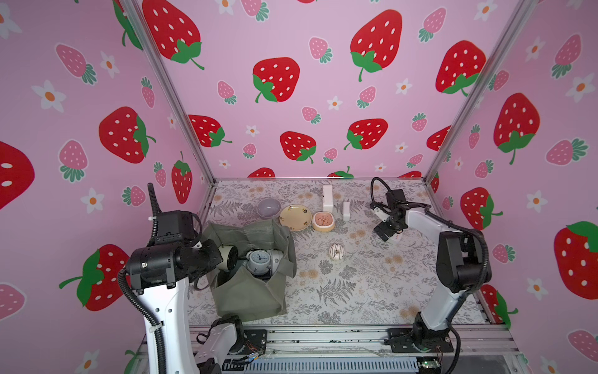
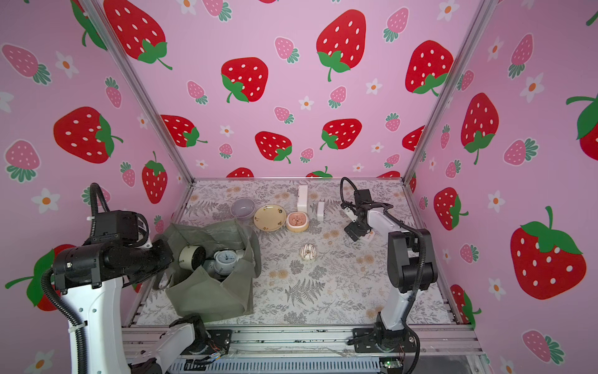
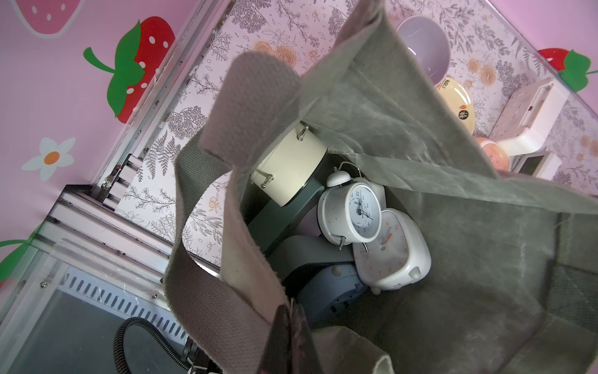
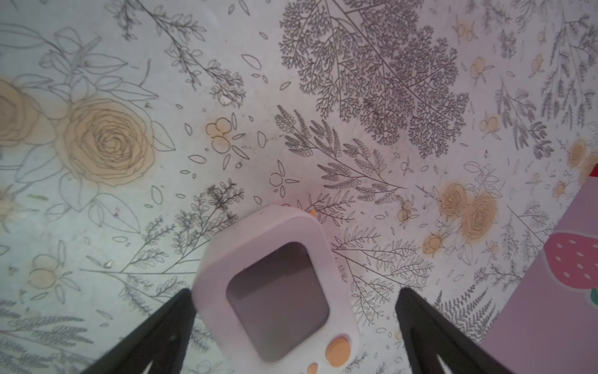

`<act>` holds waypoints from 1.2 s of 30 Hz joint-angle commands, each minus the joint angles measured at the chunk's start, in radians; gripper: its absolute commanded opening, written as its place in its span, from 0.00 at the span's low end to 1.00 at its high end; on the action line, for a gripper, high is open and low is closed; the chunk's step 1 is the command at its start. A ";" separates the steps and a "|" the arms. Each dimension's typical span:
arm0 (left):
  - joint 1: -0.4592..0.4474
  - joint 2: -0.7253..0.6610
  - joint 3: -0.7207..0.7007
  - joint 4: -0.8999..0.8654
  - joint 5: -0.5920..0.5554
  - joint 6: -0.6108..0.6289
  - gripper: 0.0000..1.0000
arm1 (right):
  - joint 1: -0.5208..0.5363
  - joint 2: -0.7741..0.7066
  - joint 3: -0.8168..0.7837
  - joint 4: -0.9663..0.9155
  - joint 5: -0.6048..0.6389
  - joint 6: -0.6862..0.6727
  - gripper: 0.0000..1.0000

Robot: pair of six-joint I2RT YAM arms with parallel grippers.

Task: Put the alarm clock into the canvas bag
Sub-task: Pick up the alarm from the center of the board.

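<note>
In both top views: shows a tabletop (image 1: 372, 291) under a smooth sheet printed with grey ferns and pale orange roses, shut in by pink walls (image 1: 291, 48) of red and pink strawberries, with bare aluminium posts (image 1: 168, 97) at the corners. Puts the canvas bag (image 1: 252, 298), soft, boxy, creased, olive-grey, at the front left, mouth open, clocks inside. Lines up along the back a lilac bowl (image 1: 268, 207), a round yellow plate (image 1: 295, 217) and a pink bowl (image 1: 323, 221); leaves a striped iced doughnut (image 1: 336, 252) alone mid-tabletop. Finds the right hand (image 1: 390, 233) low at the right, over the alarm clock (image 1: 398, 239), well apart from the bag.

In the left wrist view: looks down into the bag past a coarse woven strap handle (image 3: 246, 107). Shows inside a cream drum-shaped clock (image 3: 291, 168), a pale twin-bell clock (image 3: 351, 210) and a rounded white clock (image 3: 391, 255). Shows the left hand (image 3: 288, 323), dark and blurred, pinched shut on the bag's fabric below the strap.

In the right wrist view: shows the alarm clock, a white rounded-square plastic case with a dark blank screen and orange buttons, lying face up on the printed sheet, outside the bag. Sets the right hand's two black fingers (image 4: 155, 327) wide apart on either side, one just beside the case, the other clear of it; grips nothing.
</note>
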 commanded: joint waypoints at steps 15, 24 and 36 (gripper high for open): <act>0.000 -0.010 -0.003 -0.119 -0.023 0.012 0.00 | -0.054 0.089 0.032 -0.083 -0.239 0.037 0.81; 0.000 -0.012 0.000 -0.119 -0.022 0.007 0.00 | -0.053 0.102 0.054 -0.124 -0.260 0.129 0.55; 0.001 -0.011 0.001 -0.115 -0.033 0.000 0.00 | 0.057 -0.256 0.177 -0.142 -0.509 0.460 0.52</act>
